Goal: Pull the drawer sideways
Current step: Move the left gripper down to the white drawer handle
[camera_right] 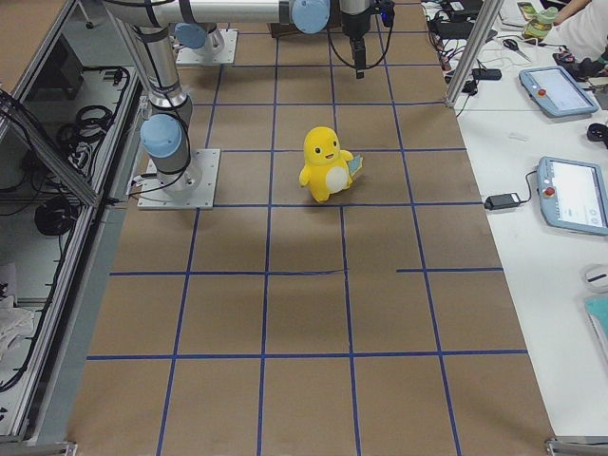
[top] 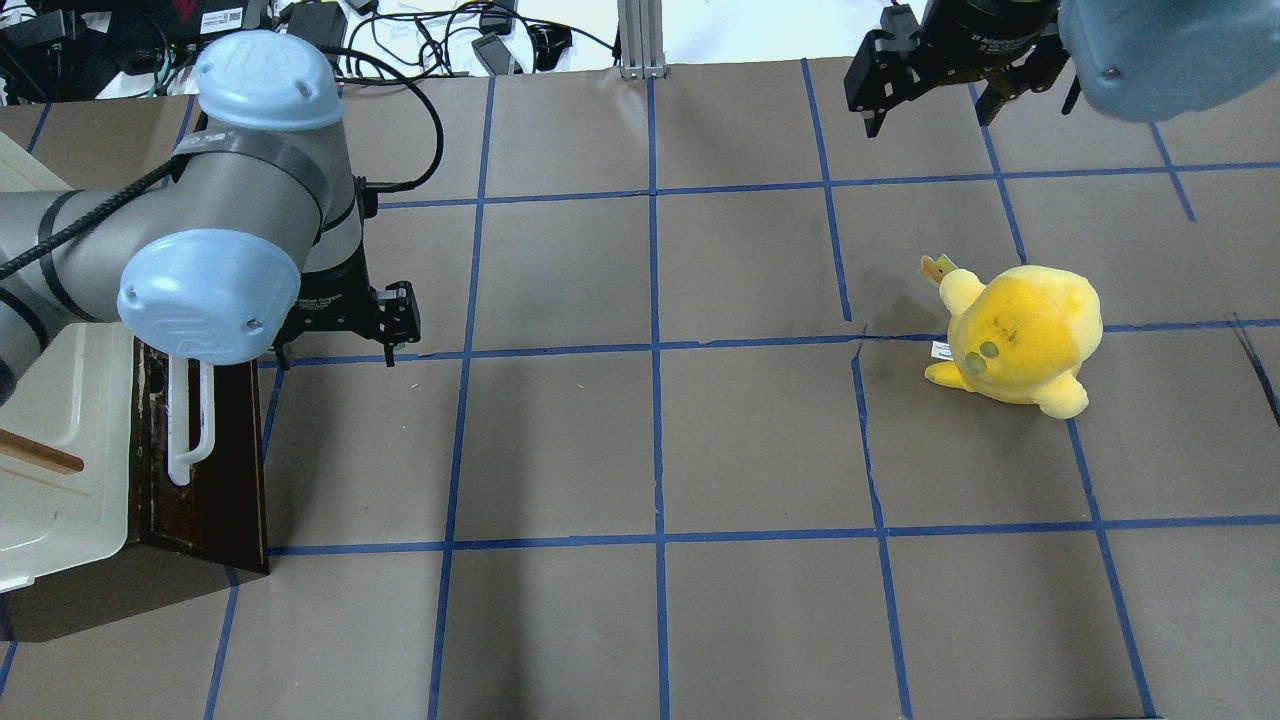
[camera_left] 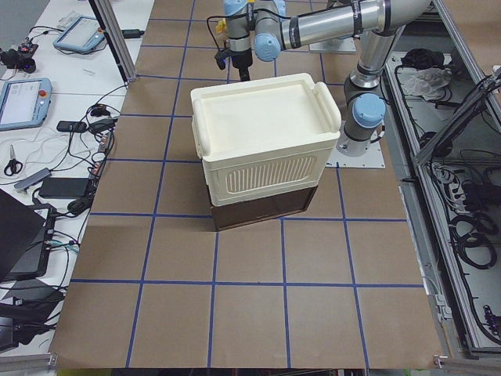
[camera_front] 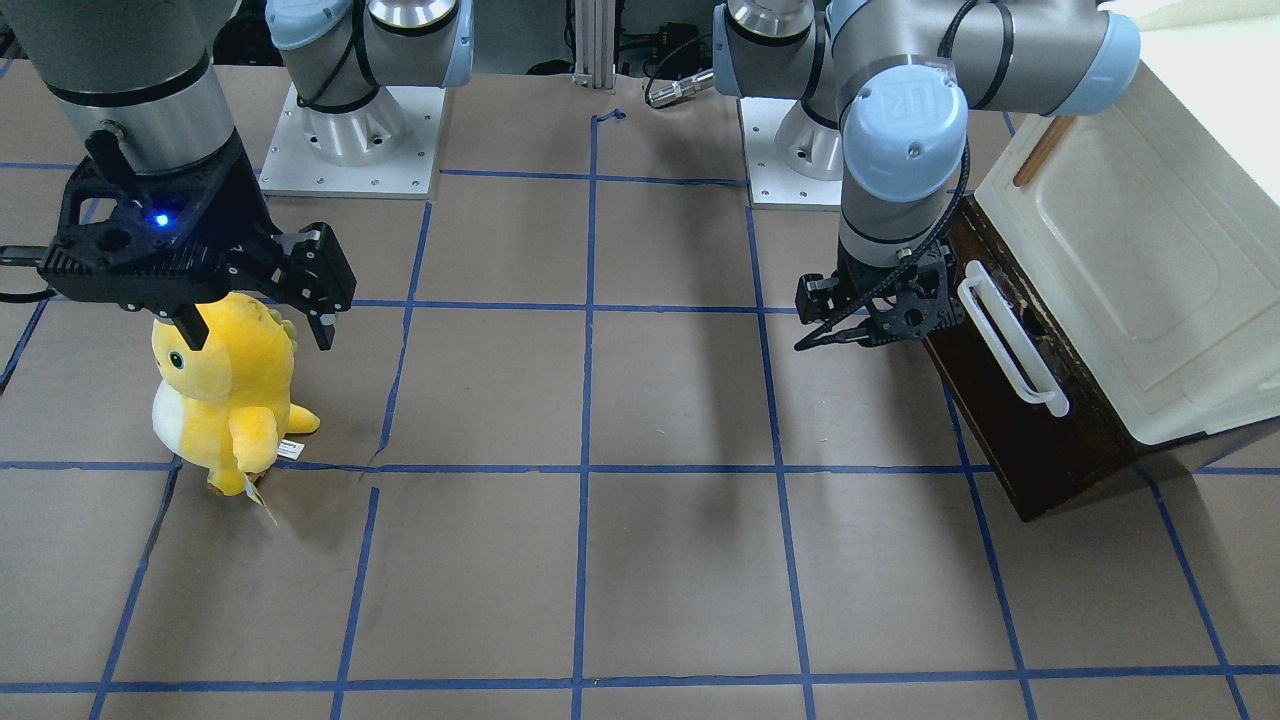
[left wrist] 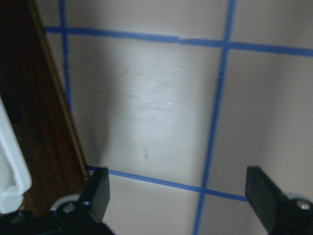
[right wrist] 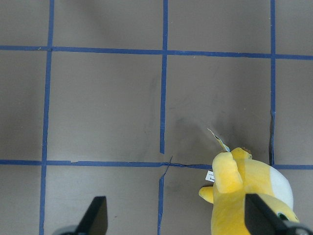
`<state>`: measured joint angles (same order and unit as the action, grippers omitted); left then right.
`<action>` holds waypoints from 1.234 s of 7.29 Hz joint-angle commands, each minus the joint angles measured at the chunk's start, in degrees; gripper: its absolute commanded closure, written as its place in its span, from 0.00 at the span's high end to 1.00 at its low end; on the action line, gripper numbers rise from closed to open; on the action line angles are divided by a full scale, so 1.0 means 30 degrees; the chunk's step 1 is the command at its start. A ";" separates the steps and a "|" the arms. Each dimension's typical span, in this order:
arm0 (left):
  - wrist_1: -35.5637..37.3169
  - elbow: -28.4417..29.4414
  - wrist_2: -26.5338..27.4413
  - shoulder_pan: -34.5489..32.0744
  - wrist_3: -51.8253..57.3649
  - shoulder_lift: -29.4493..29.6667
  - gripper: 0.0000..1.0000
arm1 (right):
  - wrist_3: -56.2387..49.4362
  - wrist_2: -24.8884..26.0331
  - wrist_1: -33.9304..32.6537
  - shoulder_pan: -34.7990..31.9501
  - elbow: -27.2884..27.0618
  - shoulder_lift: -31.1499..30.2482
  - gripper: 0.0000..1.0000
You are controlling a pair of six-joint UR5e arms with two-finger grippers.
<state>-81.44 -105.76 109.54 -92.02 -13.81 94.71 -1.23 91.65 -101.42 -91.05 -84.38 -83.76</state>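
Left end effector [left wrist: 178, 190] spread, beside drawer [camera_front: 1040, 450] handle [camera_front: 1010, 345] — right end effector [right wrist: 178, 215] spread too.

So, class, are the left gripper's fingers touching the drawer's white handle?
Apart. The left wrist view shows dark drawer front between the handle and the nearer finger of the left gripper.

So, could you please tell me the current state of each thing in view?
drawer: looks shut, white handle not gripped.
left gripper: open, empty, beside the handle.
right gripper: open, empty, raised above the table.
yellow plush toy: standing upright, not held.
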 commanded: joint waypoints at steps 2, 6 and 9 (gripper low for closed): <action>-0.1938 -0.1772 0.8021 0.0000 -0.1459 0.2055 1.00 | 0.0000 0.0005 0.0000 0.0000 0.0000 0.0000 1.00; -0.2677 -0.1985 1.2029 -0.0030 -0.3510 0.4374 1.00 | 0.0000 0.0005 0.0000 0.0000 0.0000 0.0000 1.00; -0.2442 -0.1751 1.1858 -0.0030 -0.3631 0.4786 1.00 | 0.0000 0.0005 0.0000 0.0000 0.0000 0.0000 1.00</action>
<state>-88.98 -111.46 145.27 -92.11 -24.51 108.70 -1.23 91.67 -101.43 -91.05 -84.38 -83.76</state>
